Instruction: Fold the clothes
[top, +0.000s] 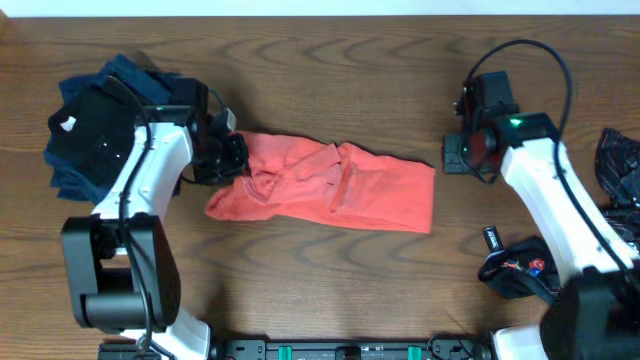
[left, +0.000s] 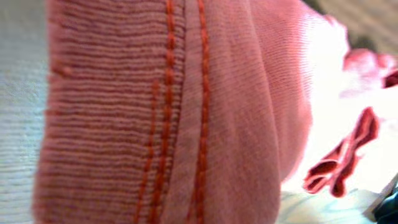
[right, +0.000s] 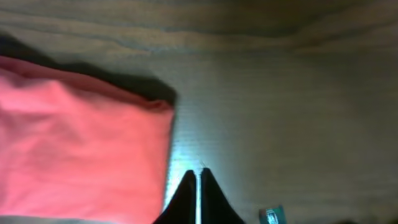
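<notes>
The coral-red T-shirt (top: 330, 185) is lying mid-bench, bunched into a long, rumpled strip running left to right. The left end is all crumpled and the right end lies flatter, with a fairly straight edge.

The left gripper (top: 226, 152) is right at that crumpled left end, on the cloth. Its wrist cam is no help: most of the view is pink fabric right up against the lens, a ribbed band (left: 112, 124) with rows of orange-red stitching down it. No fingers show, so I honestly can't tell if it's pinching the shirt or just parked on it.

The right gripper (right: 198, 177) is easier. Its two dark fingers are pressed together with only a sliver of light between them and nothing held. It sits over bare wood just beside the shirt's right edge, not touching the shirt.

Further out, there's a pile of navy and black clothes (top: 90, 130) in the far-left corner behind the left arm. A black garment (top: 620, 165) sits at the right edge, and a dark bundle (top: 515, 272) with red and blue bits is down by the right arm's base. All of it is on a brown wood-grain bench (top: 320, 60).
</notes>
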